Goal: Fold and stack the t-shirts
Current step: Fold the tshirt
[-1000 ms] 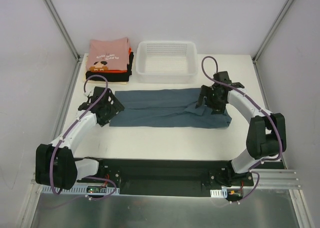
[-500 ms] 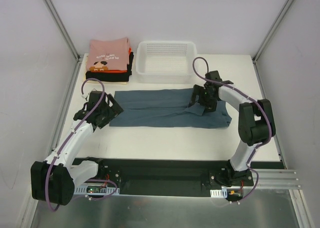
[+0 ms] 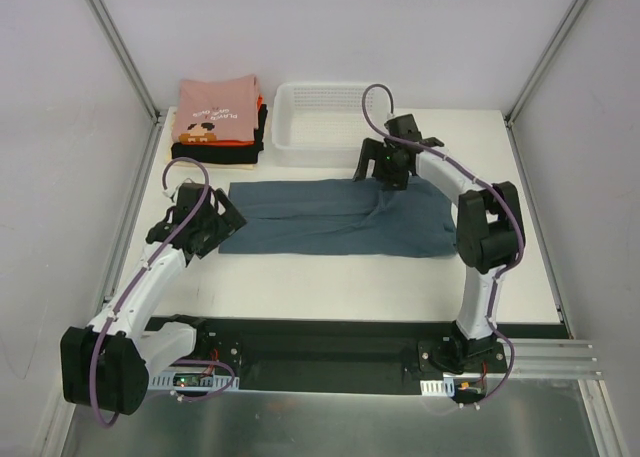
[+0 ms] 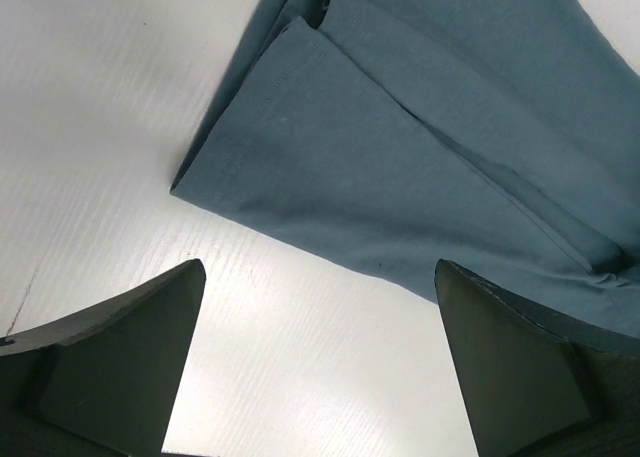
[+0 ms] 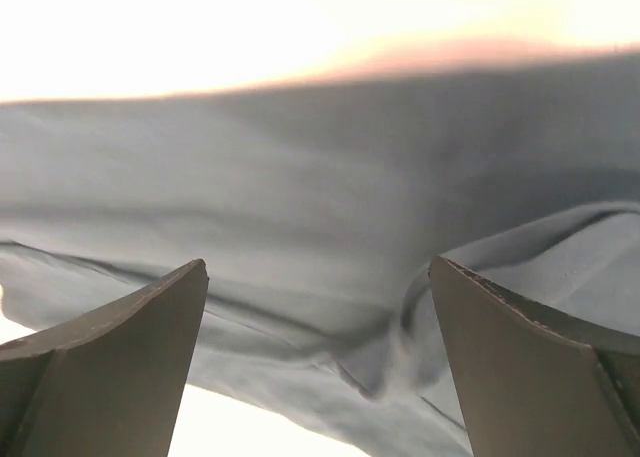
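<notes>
On the white table (image 3: 350,277), about midway back, the blue-grey tee (image 3: 335,217) lies as a long band folded lengthwise. It has layered edges at its left end and soft creases toward the right. In the far left corner sits the folded stack (image 3: 216,142), with a pink tee (image 3: 218,102) on top; its dark print is too small to read. The left gripper (image 4: 318,267) hovers at the tee's left edge, fingers wide apart, holding nothing. The right gripper (image 5: 318,267), over the tee's far edge by the basket (image 3: 283,127), is likewise spread and empty.

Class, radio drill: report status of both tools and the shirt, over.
Left tool open at left edge of blue-grey t-shirt. Right tool open over its far edge. T-shirt lengthwise-folded, not stacked. White mesh basket close behind right tool.
</notes>
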Controlling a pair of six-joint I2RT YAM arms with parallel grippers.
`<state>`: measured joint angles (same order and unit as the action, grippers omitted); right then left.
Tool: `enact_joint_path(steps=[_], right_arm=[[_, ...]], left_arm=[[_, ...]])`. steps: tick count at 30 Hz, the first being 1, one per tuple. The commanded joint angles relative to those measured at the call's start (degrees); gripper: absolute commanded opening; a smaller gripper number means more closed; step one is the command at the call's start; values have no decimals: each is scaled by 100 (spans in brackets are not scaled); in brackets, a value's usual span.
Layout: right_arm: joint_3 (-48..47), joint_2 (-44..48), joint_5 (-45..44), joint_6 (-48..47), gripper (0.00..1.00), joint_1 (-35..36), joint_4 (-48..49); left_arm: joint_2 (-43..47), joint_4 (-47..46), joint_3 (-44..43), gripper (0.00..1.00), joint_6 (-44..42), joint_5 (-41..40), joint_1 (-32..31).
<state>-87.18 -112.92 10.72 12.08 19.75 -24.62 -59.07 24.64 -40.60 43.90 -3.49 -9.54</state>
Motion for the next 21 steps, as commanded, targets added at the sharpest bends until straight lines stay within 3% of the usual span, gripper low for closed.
enact_joint_path(steps=[1,7,14,21], right_arm=[[-808,-90,-271,-29,97,55,-182],[-57,567,-877,-364,97,55,-474],[1165,1272,-852,-381,97,55,-280],[2221,1922,-1388,462,97,38,-368]], left_arm=[[273,-56,26,99,-136,-3,14],[300,-65,17,99,-101,6,14],[-121,-100,-159,99,-101,340,14],[-702,-758,-256,99,-127,1165,-4]])
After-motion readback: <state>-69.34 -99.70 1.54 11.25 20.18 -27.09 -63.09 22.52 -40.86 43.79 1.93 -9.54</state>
